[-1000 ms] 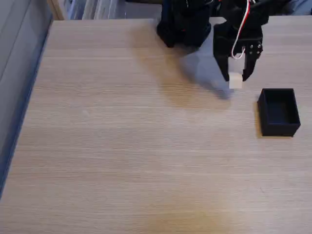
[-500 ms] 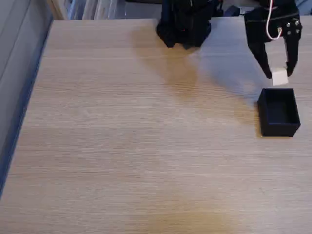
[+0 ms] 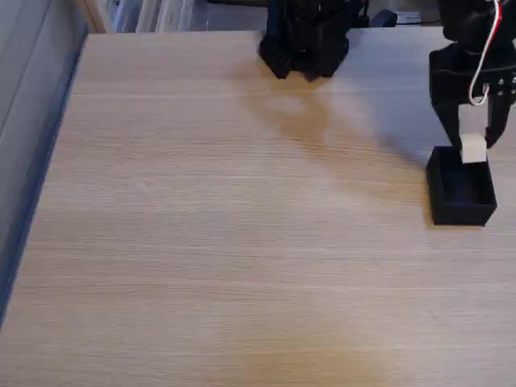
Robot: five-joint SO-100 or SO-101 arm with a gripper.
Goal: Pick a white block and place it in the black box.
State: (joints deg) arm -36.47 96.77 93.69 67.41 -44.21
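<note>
In the fixed view the white block is a small plain cube held between the black fingers of my gripper, which is shut on it. The block hangs just over the far rim of the black box, an open-topped matte box at the table's right side. The gripper points down from the arm above it, with a white and red wire looping along the wrist.
The arm's black base stands at the table's far edge, centre right. The light wooden table stretches wide to the left and front of the box. A grey wall runs along the left edge.
The gripper has carried the white block to the right and forward, from left of the box a second ago to over its far rim now.
</note>
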